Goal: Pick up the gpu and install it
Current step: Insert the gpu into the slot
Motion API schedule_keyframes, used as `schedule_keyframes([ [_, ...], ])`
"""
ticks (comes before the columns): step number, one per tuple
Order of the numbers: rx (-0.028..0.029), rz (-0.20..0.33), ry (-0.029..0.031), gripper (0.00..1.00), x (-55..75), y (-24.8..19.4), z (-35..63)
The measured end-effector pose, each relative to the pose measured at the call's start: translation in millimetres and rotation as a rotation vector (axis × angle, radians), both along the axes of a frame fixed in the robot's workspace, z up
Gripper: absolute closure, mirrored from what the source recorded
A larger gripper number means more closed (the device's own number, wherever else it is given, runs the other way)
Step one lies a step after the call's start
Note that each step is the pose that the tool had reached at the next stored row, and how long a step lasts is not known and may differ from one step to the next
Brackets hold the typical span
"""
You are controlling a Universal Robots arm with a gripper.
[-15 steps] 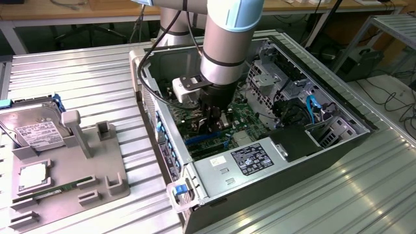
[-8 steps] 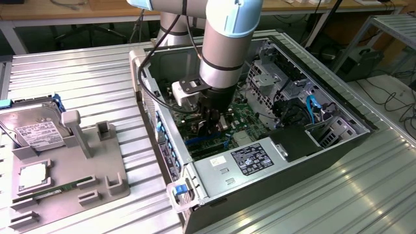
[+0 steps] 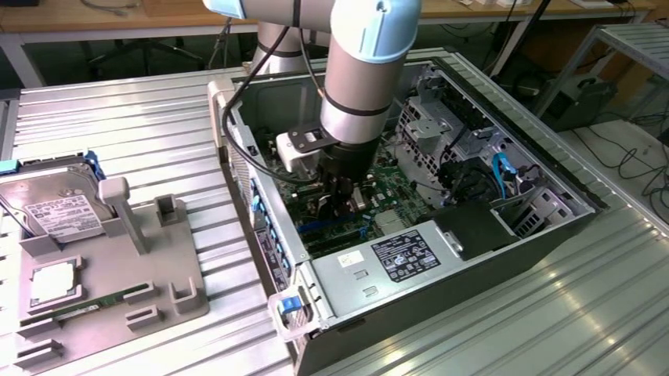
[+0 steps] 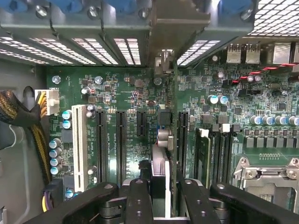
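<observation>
My gripper reaches down into the open computer case, just above the green motherboard. In the wrist view the gpu shows edge-on as a slim strip between my two black fingers, and the gripper is shut on it. The card stands upright over the board, running between the black expansion slots toward the case's rear wall. Its grey metal end bracket lies against the vented slot covers there. I cannot tell whether its lower edge sits in a slot.
A white slot, memory slots and the CPU socket flank the card. A braided cable bundle lies at the board's edge. The power supply fills the case's near end. A grey fixture holds a hard drive.
</observation>
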State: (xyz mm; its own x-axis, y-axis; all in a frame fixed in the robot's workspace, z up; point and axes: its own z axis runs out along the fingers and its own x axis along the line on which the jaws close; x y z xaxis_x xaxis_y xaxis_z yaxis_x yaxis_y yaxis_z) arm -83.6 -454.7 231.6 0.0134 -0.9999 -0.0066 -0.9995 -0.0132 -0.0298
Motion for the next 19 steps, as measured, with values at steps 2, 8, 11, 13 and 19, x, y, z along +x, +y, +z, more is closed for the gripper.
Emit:
schedule_keyframes([
  [2, -0.0008, 0.000, 0.0011, 0.72, -0.1, -0.1, -2.6],
  [8, 0.0001, 0.000, 0.0017, 0.72, 0.0, 0.1, -7.3],
  [11, 0.0023, 0.000, 0.0005, 0.72, 0.2, 0.4, -4.5],
  [13, 0.0018, 0.000, 0.0004, 0.72, 0.2, 0.3, -1.9],
  [19, 0.0006, 0.000, 0.0009, 0.72, 0.1, 0.1, 2.8],
])
